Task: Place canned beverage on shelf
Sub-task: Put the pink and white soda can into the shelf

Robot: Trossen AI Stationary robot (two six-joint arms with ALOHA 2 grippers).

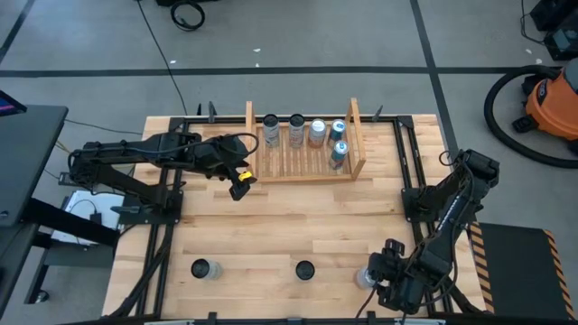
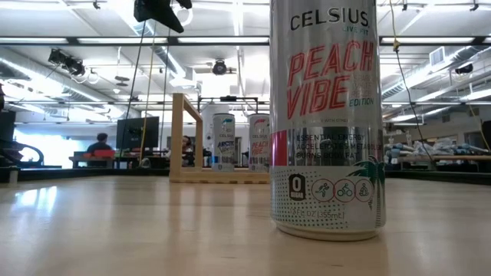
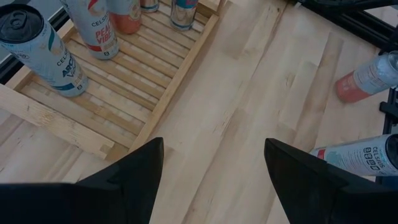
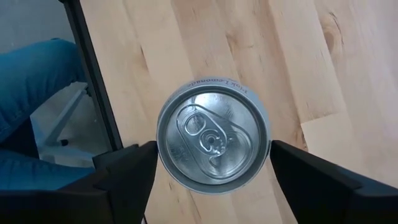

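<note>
I have the right gripper point(image 4: 211, 165) poised straight over a can point(image 4: 213, 138) at the near right of the table point(image 1: 271, 226), a finger standing on each side of the lid with a sliver of gap left — straddling it, not yet clamped, as far as I can judge. The can stands upright, which is why I come at it from above.

The shelf point(image 1: 305, 170) sits at the far side of the table, five cans already stood toward its back and right end — the front slats are bare, so I judge there is room for this one.

My left gripper point(image 1: 239, 183) waits just beside the shelf's left board, fingers apart and holding nothing.

Two more cans point(image 1: 200, 268) stand along the near edge, well apart.
</note>
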